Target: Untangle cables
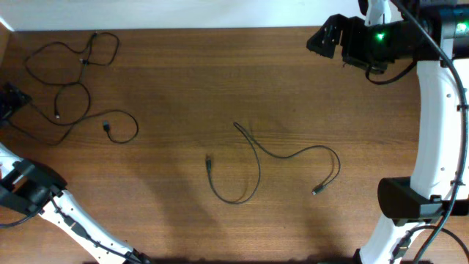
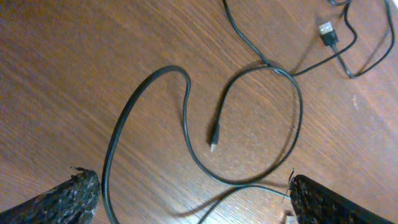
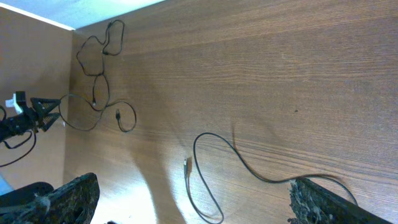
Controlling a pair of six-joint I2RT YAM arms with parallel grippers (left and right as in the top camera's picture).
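Note:
A loose bundle of thin black cables (image 1: 73, 81) lies at the table's far left, looped and crossing, with plug ends showing. In the left wrist view the loops (image 2: 261, 68) cross below me, with a USB plug (image 2: 328, 32) and a small plug (image 2: 213, 142). One separate black cable (image 1: 271, 158) lies in the table's middle; it also shows in the right wrist view (image 3: 249, 171). My left gripper (image 1: 18, 101) is open and empty, just left of the bundle (image 2: 193, 199). My right gripper (image 1: 324, 38) is open and empty, high at the back right (image 3: 193, 199).
The wooden table (image 1: 220, 81) ends at a white wall along the back edge. The right arm's white links and base (image 1: 432, 147) stand along the right side. The left arm's base (image 1: 173, 262) sits at the front left.

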